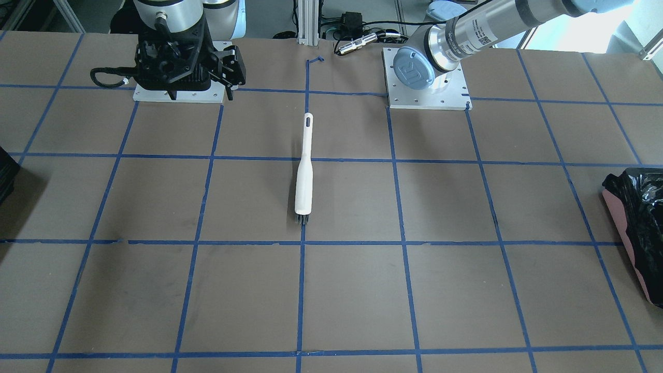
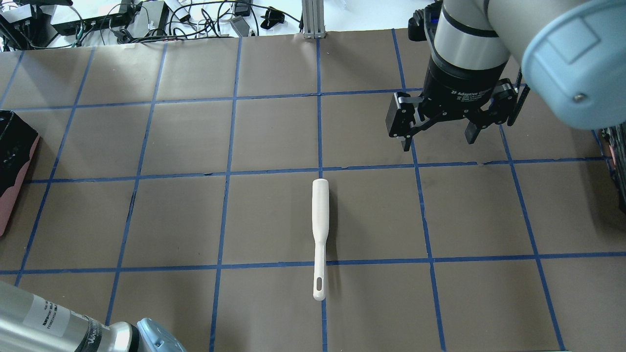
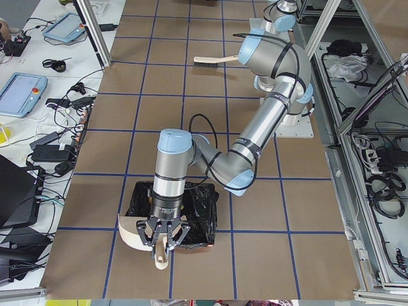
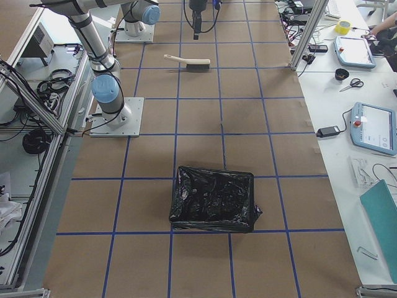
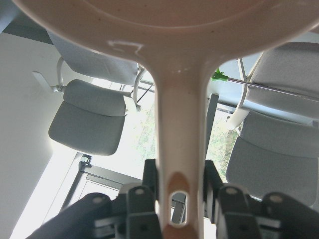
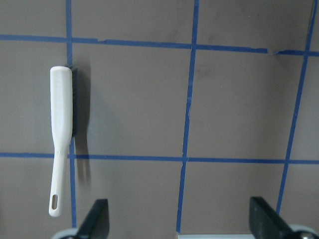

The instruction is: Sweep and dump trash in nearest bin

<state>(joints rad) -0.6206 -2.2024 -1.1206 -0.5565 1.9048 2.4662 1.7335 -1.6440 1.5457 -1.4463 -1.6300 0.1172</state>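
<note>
Well, from the table's left end, my left claw (image 3: pixel 164 241) hangs aslant over the near rim of the bin (image 3: pixel 207 197), pink with a crinkled black liner. The cream dustpan (image 3: pixel 132 231) is held tipped in that claw, so I judge I am at the dump.

Through my left wrist camera, that claw is clamped tight on the dustpan's handle, which runs straight out between the fingers. The trash shows in no view; I cannot tell whether it lies in the pan or the bag. Next I would tip the pan's lip over the liner.

From overhead, my right claw (image 2: pixel 437 134) is spread wide and holds nothing. The white brush (image 2: pixel 320 230) lies flat, well off to its side.

My right wrist camera agrees: the brush lies ahead of the parted fingertips, to one side.
</note>
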